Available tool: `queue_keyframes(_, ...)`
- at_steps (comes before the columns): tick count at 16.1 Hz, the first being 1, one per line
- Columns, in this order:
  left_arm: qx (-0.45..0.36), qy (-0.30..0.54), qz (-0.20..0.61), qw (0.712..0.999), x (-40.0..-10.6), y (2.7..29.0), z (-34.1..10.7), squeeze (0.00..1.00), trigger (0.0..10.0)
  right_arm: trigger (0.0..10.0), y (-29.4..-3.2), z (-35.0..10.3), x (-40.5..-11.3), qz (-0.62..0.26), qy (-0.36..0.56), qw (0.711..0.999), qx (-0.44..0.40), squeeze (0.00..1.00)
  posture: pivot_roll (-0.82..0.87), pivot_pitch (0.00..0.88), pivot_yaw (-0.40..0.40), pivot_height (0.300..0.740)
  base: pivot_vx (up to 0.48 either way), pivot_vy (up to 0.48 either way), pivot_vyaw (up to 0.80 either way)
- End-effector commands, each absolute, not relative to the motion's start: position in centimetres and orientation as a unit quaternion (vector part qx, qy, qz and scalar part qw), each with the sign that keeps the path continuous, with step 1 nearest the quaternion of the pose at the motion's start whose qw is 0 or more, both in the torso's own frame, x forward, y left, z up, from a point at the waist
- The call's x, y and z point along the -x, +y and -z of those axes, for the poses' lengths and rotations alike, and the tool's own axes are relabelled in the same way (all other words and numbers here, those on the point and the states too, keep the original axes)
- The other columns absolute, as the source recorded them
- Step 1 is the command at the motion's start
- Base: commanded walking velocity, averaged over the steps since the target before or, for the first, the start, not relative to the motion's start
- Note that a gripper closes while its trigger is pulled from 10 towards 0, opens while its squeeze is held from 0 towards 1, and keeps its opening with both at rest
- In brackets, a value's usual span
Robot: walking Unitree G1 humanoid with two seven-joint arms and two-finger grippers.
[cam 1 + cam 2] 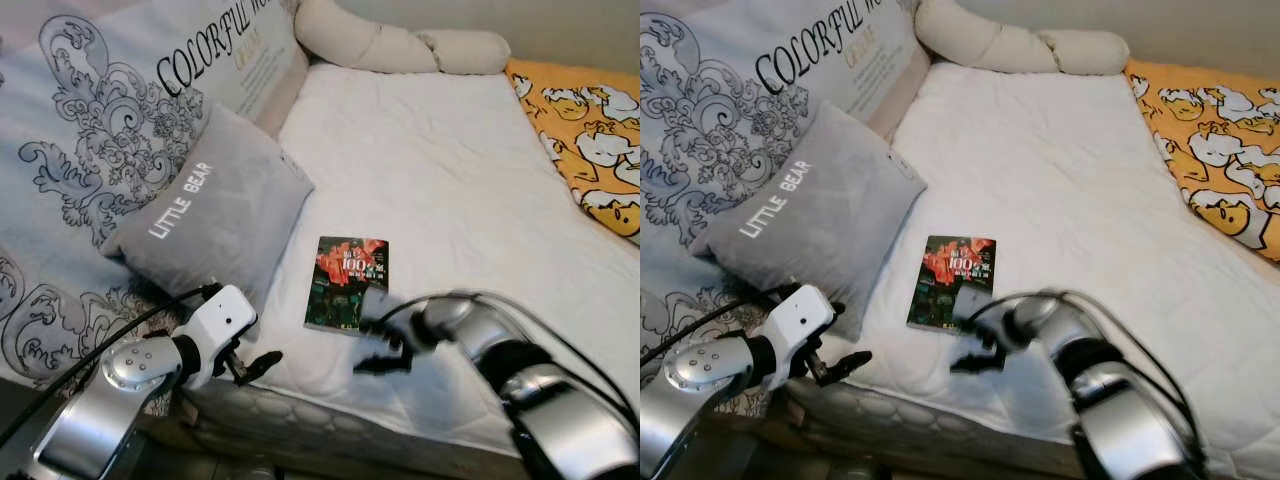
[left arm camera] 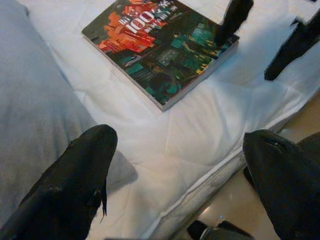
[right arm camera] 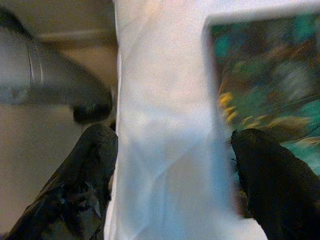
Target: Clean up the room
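Right gripper [image 1: 385, 345] spread at mattress edge, one finger over near edge of one book [image 1: 346, 282] marked "100", left gripper [image 1: 250, 365] spread alongside, beyond them white mattress [image 1: 450, 170], one grey "LITTLE BEAR" pillow [image 1: 215, 215].

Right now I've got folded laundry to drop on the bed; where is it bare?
The white sheet is bare from the book up to the bolster and across to the duck blanket. It is crowded at the near edge, around the book, both grippers and the grey pillow.
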State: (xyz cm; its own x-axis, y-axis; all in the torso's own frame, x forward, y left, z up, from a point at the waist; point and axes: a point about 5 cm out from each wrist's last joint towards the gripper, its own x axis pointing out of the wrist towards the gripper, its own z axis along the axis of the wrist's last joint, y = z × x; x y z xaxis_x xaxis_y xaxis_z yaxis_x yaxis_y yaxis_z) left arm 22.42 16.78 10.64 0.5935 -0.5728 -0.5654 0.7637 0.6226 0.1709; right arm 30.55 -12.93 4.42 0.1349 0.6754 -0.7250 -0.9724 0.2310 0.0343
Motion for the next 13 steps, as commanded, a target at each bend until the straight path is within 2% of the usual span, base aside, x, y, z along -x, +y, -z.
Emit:
queue_keyframes(1,-0.191,0.214,0.367,0.885,-22.5,17.0,-11.2,0.78,10.0,10.0,-13.6,-5.6,-30.3,-0.576,0.291,0.735,0.206,0.00,0.21,0.000,-0.015,0.740,0.000,0.000,0.00)
queue_keyframes(2,-0.178,0.200,0.347,0.899,-22.7,17.1,-11.2,0.78,10.0,10.0,-14.6,-6.5,-30.1,-0.550,0.268,0.767,0.193,0.00,0.19,0.000,-0.011,0.740,0.000,0.000,0.00)
queue_keyframes(3,-0.173,0.195,0.337,0.905,-22.8,17.2,-11.1,0.78,10.0,10.0,-14.9,-6.8,-30.0,-0.534,0.260,0.782,0.189,0.00,0.18,0.000,-0.008,0.740,0.000,0.000,0.00)
queue_keyframes(5,-0.148,0.158,0.249,0.944,-23.7,17.3,-10.7,0.78,10.0,10.0,-16.2,-7.8,-29.6,-0.400,0.218,0.875,0.165,0.00,0.12,0.000,0.009,0.740,0.000,0.000,0.00)
queue_keyframes(6,-0.139,0.144,0.222,0.954,-24.0,17.1,-10.5,0.79,10.0,10.0,-16.1,-7.7,-29.1,-0.355,0.199,0.901,0.152,0.00,0.11,0.000,0.012,0.740,0.000,0.000,0.00)
queue_keyframes(7,-0.124,0.126,0.184,0.967,-24.5,16.6,-10.4,0.79,10.0,10.0,-16.1,-8.0,-28.4,-0.273,0.161,0.941,0.121,0.00,0.10,0.000,0.012,0.740,0.000,0.000,0.00)
queue_keyframes(8,-0.118,0.119,0.172,0.971,-24.7,16.3,-10.4,0.79,10.0,10.0,-16.3,-8.1,-28.1,-0.222,0.145,0.960,0.092,0.00,0.09,0.000,0.014,0.740,0.000,0.000,0.00)
queue_keyframes(9,-0.111,0.110,0.161,0.975,-24.8,15.8,-10.3,0.79,10.0,10.0,-17.4,-8.1,-27.7,-0.105,0.139,0.983,0.054,0.00,0.08,0.000,0.012,0.740,0.000,0.000,0.00)
queue_keyframes(10,-0.108,0.108,0.158,0.976,-24.5,15.3,-10.1,0.79,10.0,10.0,-18.6,-7.8,-27.0,-0.010,0.137,0.989,0.057,0.00,0.08,0.000,0.007,0.740,0.000,0.000,0.00)
queue_keyframes(11,-0.107,0.107,0.157,0.976,-24.4,15.2,-10.1,0.78,10.0,10.0,-19.0,-7.8,-26.7,0.020,0.134,0.989,0.061,0.00,0.08,0.000,0.005,0.740,0.000,-0.304,0.00)
queue_keyframes(13,-0.103,0.105,0.131,0.980,-23.8,15.7,-9.7,0.78,10.0,10.0,-18.0,-8.1,-25.5,0.003,0.104,0.988,0.110,0.00,0.09,0.000,0.004,0.740,0.000,-0.442,0.00)
